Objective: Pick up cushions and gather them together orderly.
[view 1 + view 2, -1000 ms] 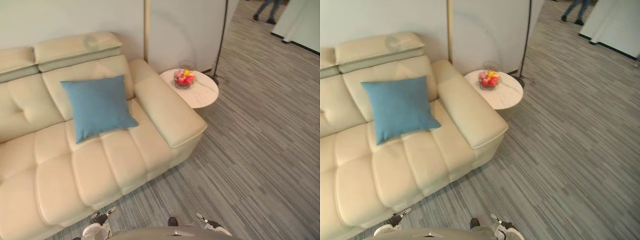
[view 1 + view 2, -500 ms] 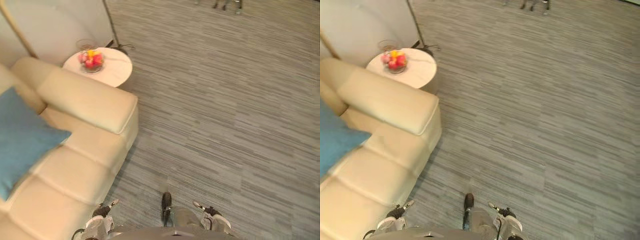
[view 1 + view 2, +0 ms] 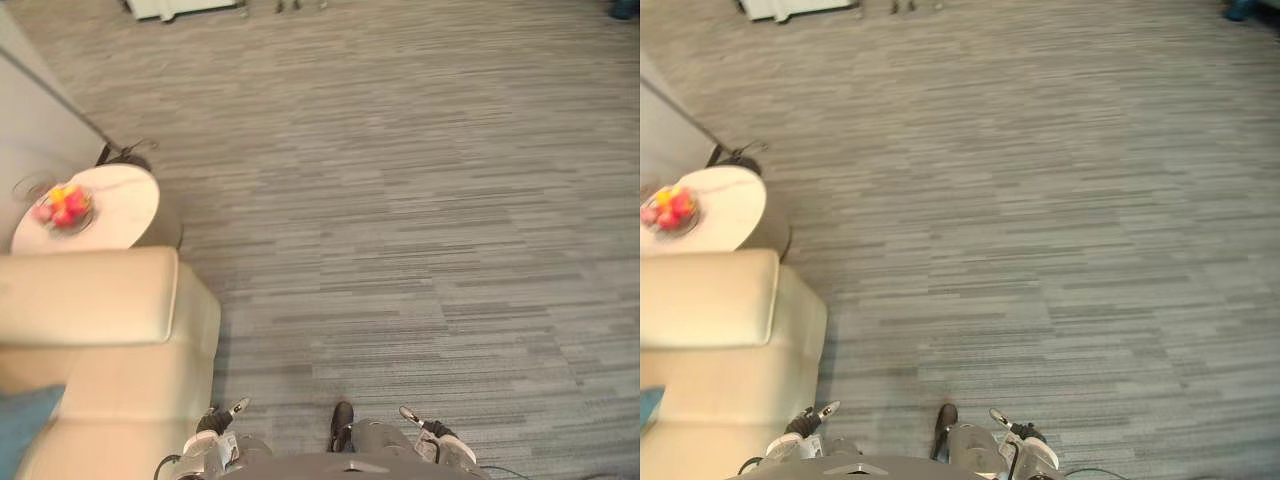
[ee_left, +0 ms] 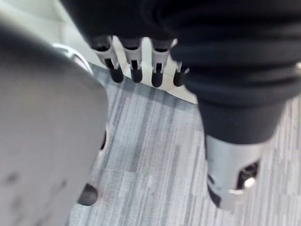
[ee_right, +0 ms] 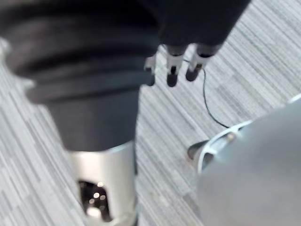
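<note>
A corner of the blue cushion [image 3: 24,441] shows at the lower left edge, lying on the seat of the cream sofa [image 3: 95,297]. Both hands hang low at my sides over the grey carpet, apart from the cushion. My left hand [image 4: 134,66] has straight fingers pointing down and holds nothing; it also shows at the bottom edge as the left hand [image 3: 214,424]. My right hand [image 5: 179,66] is the same, with relaxed fingers and nothing in them, and appears as the right hand [image 3: 430,437] in the eye view.
A round white side table [image 3: 112,200] with a glass fruit bowl [image 3: 59,206] stands beyond the sofa's armrest, beside a lamp base [image 3: 121,158] and a grey wall panel [image 3: 30,120]. Striped grey carpet [image 3: 420,200] stretches ahead and right. White furniture [image 3: 180,8] stands far off.
The camera has swung to the right: sofa, cushion and side table have slid to the left edge and open carpet takes up the picture. Both hands still hang by my sides.
</note>
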Controlling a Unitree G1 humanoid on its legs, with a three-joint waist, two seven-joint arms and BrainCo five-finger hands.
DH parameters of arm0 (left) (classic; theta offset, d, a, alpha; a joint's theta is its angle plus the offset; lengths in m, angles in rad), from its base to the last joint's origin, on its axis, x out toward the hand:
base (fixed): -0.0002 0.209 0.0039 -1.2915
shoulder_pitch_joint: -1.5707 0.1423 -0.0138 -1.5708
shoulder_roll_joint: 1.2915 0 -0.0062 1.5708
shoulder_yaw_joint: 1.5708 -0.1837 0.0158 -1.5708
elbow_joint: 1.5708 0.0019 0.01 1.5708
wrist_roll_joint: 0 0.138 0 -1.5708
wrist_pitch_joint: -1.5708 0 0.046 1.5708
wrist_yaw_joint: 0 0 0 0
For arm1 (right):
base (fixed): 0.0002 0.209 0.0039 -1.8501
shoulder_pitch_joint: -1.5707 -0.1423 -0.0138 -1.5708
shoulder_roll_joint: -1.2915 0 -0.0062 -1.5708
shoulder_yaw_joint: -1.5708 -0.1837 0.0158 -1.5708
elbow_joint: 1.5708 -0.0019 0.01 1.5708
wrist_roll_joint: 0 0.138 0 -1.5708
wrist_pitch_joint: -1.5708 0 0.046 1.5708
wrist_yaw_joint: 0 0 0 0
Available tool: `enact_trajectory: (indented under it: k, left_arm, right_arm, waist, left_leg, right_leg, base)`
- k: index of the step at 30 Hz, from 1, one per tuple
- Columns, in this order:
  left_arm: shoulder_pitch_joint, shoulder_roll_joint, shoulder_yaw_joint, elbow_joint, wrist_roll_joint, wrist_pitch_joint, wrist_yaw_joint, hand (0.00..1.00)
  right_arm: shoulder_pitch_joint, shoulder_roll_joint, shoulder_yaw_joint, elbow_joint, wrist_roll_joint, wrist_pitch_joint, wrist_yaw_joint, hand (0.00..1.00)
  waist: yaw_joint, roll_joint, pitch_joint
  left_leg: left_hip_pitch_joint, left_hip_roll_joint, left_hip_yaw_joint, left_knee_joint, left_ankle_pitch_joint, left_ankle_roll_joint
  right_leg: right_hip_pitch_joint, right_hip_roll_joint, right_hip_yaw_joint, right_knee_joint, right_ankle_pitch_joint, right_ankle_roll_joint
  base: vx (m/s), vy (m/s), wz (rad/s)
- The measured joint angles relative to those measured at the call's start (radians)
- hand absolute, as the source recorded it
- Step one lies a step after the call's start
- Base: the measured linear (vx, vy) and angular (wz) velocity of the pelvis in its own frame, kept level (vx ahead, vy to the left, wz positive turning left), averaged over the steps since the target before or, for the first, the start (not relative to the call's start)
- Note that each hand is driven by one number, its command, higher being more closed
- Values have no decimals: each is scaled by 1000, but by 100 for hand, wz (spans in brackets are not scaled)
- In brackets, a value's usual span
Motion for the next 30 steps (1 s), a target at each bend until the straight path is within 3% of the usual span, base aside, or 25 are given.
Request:
enact_trajectory:
  k: [3,4,8,10,13,14,16,18,19,22,24,26,27,30]
  left_arm:
    - [2,-2,-4,-29,0,-4,0,0]
    - [6,-6,3,-40,0,-7,2,0]
    - [10,-22,38,-47,0,-13,5,0]
    - [10,-24,40,-43,0,-13,5,0]
    - [14,15,30,-22,0,-13,4,0]
    - [11,35,22,-5,0,-12,4,0]
    - [9,52,-2,7,0,-10,3,0]
    - [8,55,-8,19,-1,-10,4,0]
    - [7,55,-9,22,-1,-10,4,0]
    - [6,58,-26,23,0,-10,5,0]
    - [8,58,-43,25,0,-10,5,0]
    - [6,56,-47,25,0,-10,4,0]
    - [4,42,-51,26,4,-10,3,0]
    - [0,27,-53,37,22,-9,2,0]
  right_arm:
    - [4,4,-1,-8,0,1,0,0]
    - [6,4,-1,-9,0,1,-1,0]
    - [6,4,2,-10,-1,0,-2,0]
    - [10,6,2,-10,-1,0,-1,0]
    - [23,34,2,-6,-1,0,3,0]
    - [21,45,2,-4,-1,0,4,0]
    - [11,46,4,8,-1,-1,4,0]
    - [-23,35,7,28,-1,-3,5,0]
    - [-28,33,7,30,-1,-4,5,0]
    - [-40,19,14,30,-1,-4,5,0]
    - [-42,12,44,31,-3,-4,5,0]
    - [-41,4,45,33,-4,-4,5,0]
    - [-39,-11,45,34,-4,-4,4,0]
    - [-28,-21,42,35,-3,-3,4,0]
  waist:
    - [22,-6,2]
    - [27,-7,2]
    - [38,-9,1]
    - [39,-9,0]
    - [36,-55,-44]
    - [32,-78,-56]
    - [31,-85,-61]
    - [32,-62,-53]
    - [33,-56,-50]
    - [31,-34,-40]
    - [35,-36,-40]
    - [37,-35,-40]
    - [29,-15,-29]
    - [13,4,-21]
  left_leg:
    - [-69,-59,-109,-263,-2,5]
    - [-89,-93,-214,-378,16,-7]
    - [-87,-160,-452,-529,84,9]
    - [-43,-159,-422,-556,156,-3]
    - [-15,-180,-274,-535,134,28]
    - [-4,-192,-235,-534,126,40]
    - [14,-201,-201,-536,123,45]
    - [49,-196,-125,-545,123,47]
    - [60,-195,-107,-551,123,47]
    - [101,-197,-6,-568,122,50]
    - [113,-212,26,-573,120,52]
    - [122,-224,25,-578,117,53]
    - [134,-234,22,-588,112,56]
    - [137,-233,-25,-592,92,59]
  right_leg:
    - [33,-1,99,-21,-1,16]
    - [35,-1,144,-18,-8,30]
    - [29,-1,282,0,-25,80]
    - [29,3,346,25,-45,109]
    - [15,-41,443,6,-28,142]
    - [12,-54,453,-27,15,155]
    - [11,-57,470,-70,80,162]
    - [-4,-55,390,-98,160,123]
    - [-5,-56,346,-99,170,110]
    - [-23,-82,-37,-77,157,42]
    - [-32,-75,-185,-92,171,14]
    - [-22,-69,-176,-133,177,5]
    - [-16,-63,-137,-161,180,9]
    - [5,-46,-120,-200,196,14]
  base:
    - [158,108,-103]
    - [128,126,-90]
    - [218,241,-110]
    - [243,336,-127]
    - [245,400,-118]
    - [167,268,-115]
    - [105,187,-125]
    - [46,147,-135]
    - [19,86,-122]
    - [6,25,-99]
    - [-13,-96,-106]
    - [8,-87,-101]
    - [-4,-13,-67]
    - [-21,33,-36]
